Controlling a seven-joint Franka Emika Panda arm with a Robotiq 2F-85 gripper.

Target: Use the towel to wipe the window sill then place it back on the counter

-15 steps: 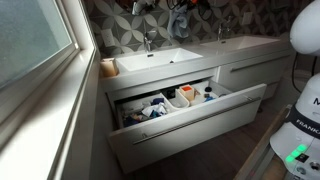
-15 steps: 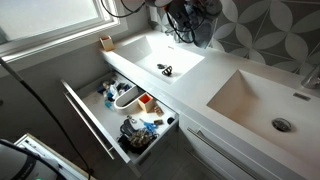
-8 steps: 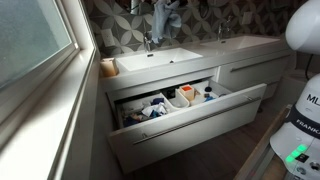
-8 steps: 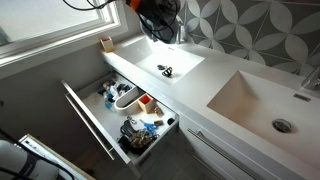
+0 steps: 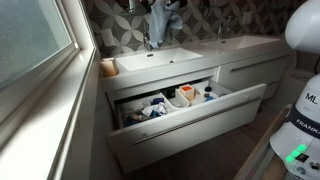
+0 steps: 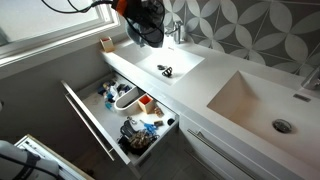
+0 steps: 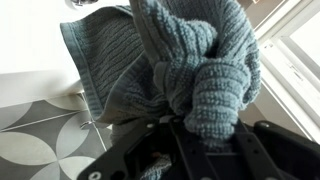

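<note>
The towel point(image 7: 190, 65) is a grey-blue ribbed cloth that fills the wrist view, bunched between my gripper's point(image 7: 200, 135) black jaws. The gripper is shut on it. In an exterior view the gripper point(image 6: 143, 22) hangs with the towel point(image 6: 148, 30) above the far end of the white counter point(image 6: 200, 85), close to the window sill point(image 6: 50, 50). In an exterior view the towel point(image 5: 160, 15) dangles above the faucet at the top edge. The sill point(image 5: 45, 110) runs along the left under the window.
A drawer point(image 5: 185, 105) stands pulled open under the counter, full of toiletries, also in an exterior view point(image 6: 125, 115). A small orange-tan object point(image 5: 108, 68) sits at the counter's end by the sill. Two sinks point(image 6: 250, 100) are set in the counter; a small dark item point(image 6: 166, 70) lies in one.
The gripper with the towel has moved along above the counter toward the window sill. Nothing else has moved.
</note>
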